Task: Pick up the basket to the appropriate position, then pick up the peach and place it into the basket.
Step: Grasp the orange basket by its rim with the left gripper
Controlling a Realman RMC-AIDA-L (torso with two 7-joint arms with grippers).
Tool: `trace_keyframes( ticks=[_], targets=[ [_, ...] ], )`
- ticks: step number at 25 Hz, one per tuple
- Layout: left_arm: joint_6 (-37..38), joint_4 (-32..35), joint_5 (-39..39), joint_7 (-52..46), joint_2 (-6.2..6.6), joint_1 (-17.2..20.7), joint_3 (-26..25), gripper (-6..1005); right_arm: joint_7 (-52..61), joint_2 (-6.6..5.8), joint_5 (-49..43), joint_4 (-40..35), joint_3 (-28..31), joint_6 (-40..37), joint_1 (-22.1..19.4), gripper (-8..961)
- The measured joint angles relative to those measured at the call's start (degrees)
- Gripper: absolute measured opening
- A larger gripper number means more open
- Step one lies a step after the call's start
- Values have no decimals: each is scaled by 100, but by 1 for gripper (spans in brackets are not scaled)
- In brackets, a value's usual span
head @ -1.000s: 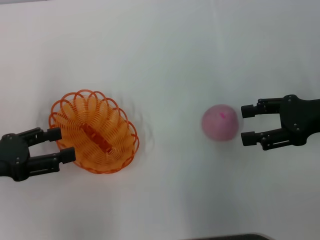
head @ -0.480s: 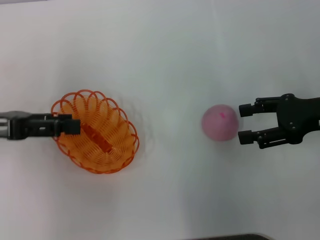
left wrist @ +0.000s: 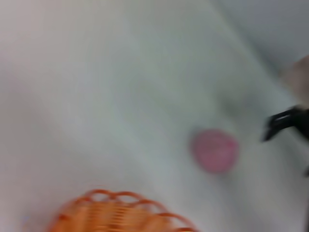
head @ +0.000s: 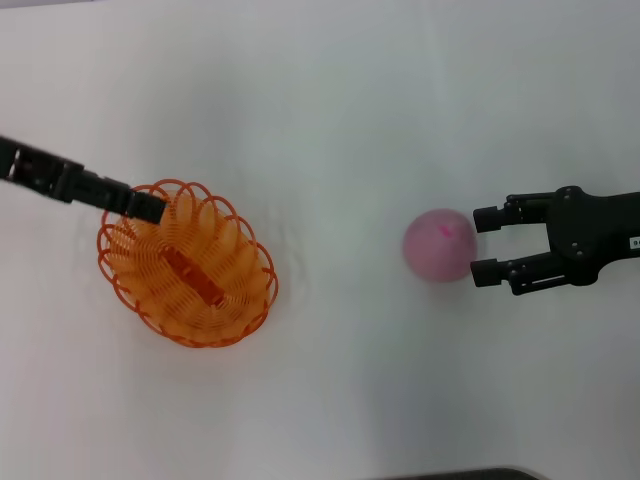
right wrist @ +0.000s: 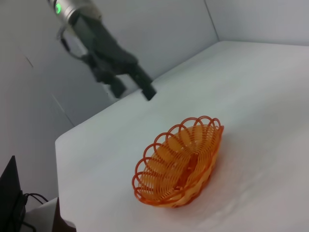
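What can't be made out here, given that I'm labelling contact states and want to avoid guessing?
- Head view: whether the open right gripper touches the peach. From above, its tips only meet the peach's outline.
- Left wrist view: most of the basket is cut off by the picture's edge.
- Right wrist view: the peach is out of frame.
- Head view: the left gripper overlaps the basket rim, so contact is unclear there.
- Head view: a dark object is cut by the bottom edge and is unidentifiable.

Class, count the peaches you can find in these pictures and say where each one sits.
1. The peach lies on the white table, right of the basket, just beside the open right gripper. None appears hidden.
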Motion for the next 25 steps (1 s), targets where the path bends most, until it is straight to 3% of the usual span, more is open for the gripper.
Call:
trace_keyframes(
  ticks=[5, 9, 13, 16, 25],
  targets=[
    [-519, 507, 766, -136, -176, -289, 543, 824, 15, -2, 0, 0, 0, 5, 11, 882],
    [-1098, 861, 1499, -179, -469, -327, 1001, 824, 16, -3, 0, 0, 1, 6, 18, 882],
    [-1587, 798, 1977, -155, -705, -318, 1202, 823, 16, -2, 1, 1, 2, 55, 30, 882],
    [-1863, 492, 2062, -137, -753, -344, 1339, 823, 16, -2, 1, 8, -35, 93, 56, 882],
    [-2627, -651, 2164, 40, -664, -487, 1575, 824, 16, 46, 0, 71, -112, 245, 103, 883]
  ],
)
